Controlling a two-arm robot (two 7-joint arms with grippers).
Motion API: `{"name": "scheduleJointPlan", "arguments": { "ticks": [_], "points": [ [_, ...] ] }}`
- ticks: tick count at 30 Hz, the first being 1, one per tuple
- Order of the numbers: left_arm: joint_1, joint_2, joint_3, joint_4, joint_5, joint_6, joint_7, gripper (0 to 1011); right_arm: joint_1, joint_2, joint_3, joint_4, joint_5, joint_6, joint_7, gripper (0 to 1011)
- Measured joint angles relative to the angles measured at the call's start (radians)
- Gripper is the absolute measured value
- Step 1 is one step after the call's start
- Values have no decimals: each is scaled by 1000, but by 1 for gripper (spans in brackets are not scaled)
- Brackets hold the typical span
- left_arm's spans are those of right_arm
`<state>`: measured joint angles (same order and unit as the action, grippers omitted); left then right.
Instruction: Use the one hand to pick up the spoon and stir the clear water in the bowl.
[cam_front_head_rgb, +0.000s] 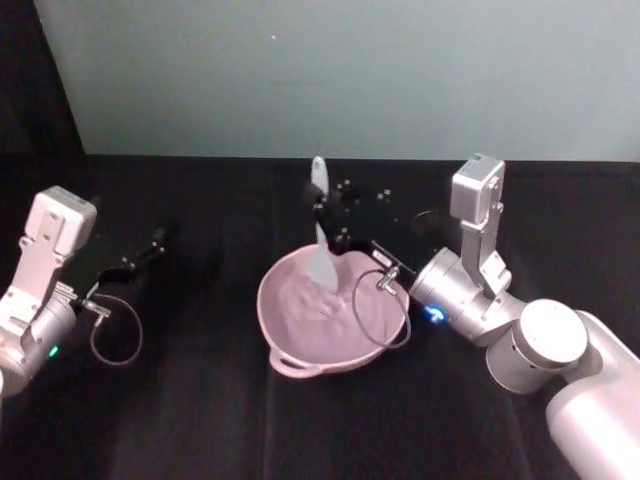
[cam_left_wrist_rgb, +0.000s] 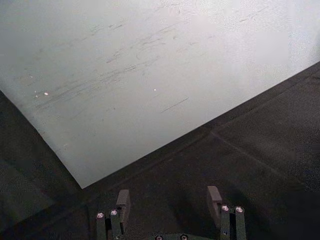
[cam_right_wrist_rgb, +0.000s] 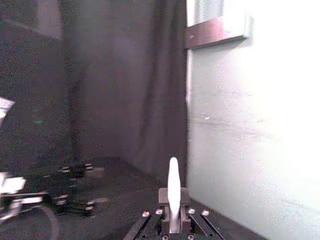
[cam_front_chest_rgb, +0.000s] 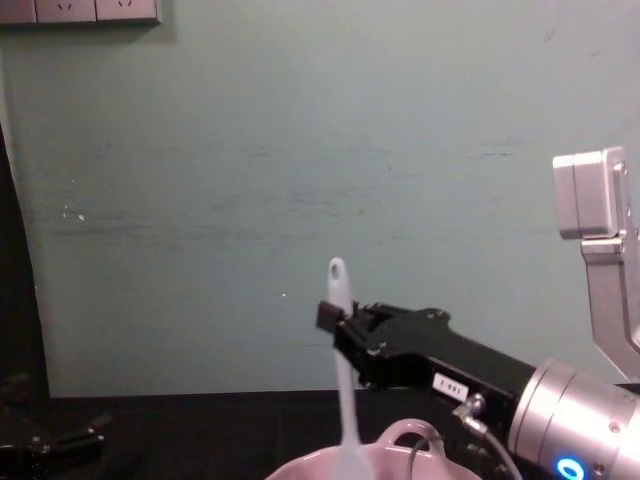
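Note:
The pale pink bowl (cam_front_head_rgb: 330, 315) sits mid-table with its loop handle toward me; its rim (cam_front_chest_rgb: 400, 450) shows at the bottom of the chest view. The white spoon (cam_front_head_rgb: 321, 235) stands nearly upright, head down inside the bowl and handle end with its hole up (cam_front_chest_rgb: 338, 275). My right gripper (cam_front_head_rgb: 325, 215) is shut on the spoon's handle, above the bowl's far side (cam_front_chest_rgb: 335, 315). In the right wrist view the spoon (cam_right_wrist_rgb: 173, 192) rises between the closed fingers. My left gripper (cam_front_head_rgb: 145, 250) rests at the left, open and holding nothing (cam_left_wrist_rgb: 170, 200).
The table is covered in black cloth (cam_front_head_rgb: 200, 420), with a pale wall (cam_front_head_rgb: 350, 70) right behind it. A cable loop (cam_front_head_rgb: 380, 310) from my right wrist hangs over the bowl's right rim. Another cable loop (cam_front_head_rgb: 115, 330) lies by my left wrist.

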<state>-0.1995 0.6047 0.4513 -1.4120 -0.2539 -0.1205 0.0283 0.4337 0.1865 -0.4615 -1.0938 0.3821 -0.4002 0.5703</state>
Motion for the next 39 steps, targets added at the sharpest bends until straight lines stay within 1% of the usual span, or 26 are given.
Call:
{"name": "scheduleJointPlan", "arguments": {
  "ticks": [4, 6, 7, 9, 14, 16, 17, 18, 19, 22, 23, 25, 28, 30, 32, 33, 34, 35, 36, 39],
  "points": [
    [0, 0, 0, 0, 0, 0, 0, 1011, 12, -3, 23, 21, -23, -23, -29, 116],
    [0, 0, 0, 0, 0, 0, 0, 1011, 10, 6, 35, 15, -30, -22, -36, 116],
    [0, 0, 0, 0, 0, 0, 0, 1011, 10, 6, 35, 15, -30, -22, -36, 116],
    [0, 0, 0, 0, 0, 0, 0, 1011, -5, 27, 49, -14, -34, -3, -38, 116],
    [0, 0, 0, 0, 0, 0, 0, 1011, -38, 61, 65, -77, -27, 42, -25, 116],
    [0, 0, 0, 0, 0, 0, 0, 1011, -75, 94, 74, -143, -11, 85, -11, 116],
    [0, 0, 0, 0, 0, 0, 0, 1011, -75, 94, 74, -143, -11, 85, -11, 116],
    [0, 0, 0, 0, 0, 0, 0, 1011, -85, 102, 75, -158, -7, 94, -8, 116],
    [0, 0, 0, 0, 0, 0, 0, 1011, -104, 116, 77, -189, 2, 111, -1, 116],
    [0, 0, 0, 0, 0, 0, 0, 1011, -140, 139, 77, -248, 23, 144, 16, 116],
    [0, 0, 0, 0, 0, 0, 0, 1011, -155, 149, 72, -272, 38, 163, 27, 116],
    [0, 0, 0, 0, 0, 0, 0, 1011, -167, 155, 66, -294, 52, 183, 38, 116],
    [0, 0, 0, 0, 0, 0, 0, 1011, -180, 157, 45, -313, 71, 202, 54, 116],
    [0, 0, 0, 0, 0, 0, 0, 1011, -180, 147, 25, -313, 80, 204, 63, 116],
    [0, 0, 0, 0, 0, 0, 0, 1011, -177, 138, 14, -307, 86, 203, 68, 116],
    [0, 0, 0, 0, 0, 0, 0, 1011, -170, 128, 3, -297, 91, 196, 73, 116],
    [0, 0, 0, 0, 0, 0, 0, 1011, -170, 128, 3, -297, 91, 196, 73, 116],
    [0, 0, 0, 0, 0, 0, 0, 1011, -153, 109, -9, -273, 95, 178, 77, 116],
    [0, 0, 0, 0, 0, 0, 0, 1011, -153, 109, -9, -273, 95, 178, 77, 116],
    [0, 0, 0, 0, 0, 0, 0, 1011, -119, 75, -22, -222, 93, 141, 79, 116]
  ]
}}
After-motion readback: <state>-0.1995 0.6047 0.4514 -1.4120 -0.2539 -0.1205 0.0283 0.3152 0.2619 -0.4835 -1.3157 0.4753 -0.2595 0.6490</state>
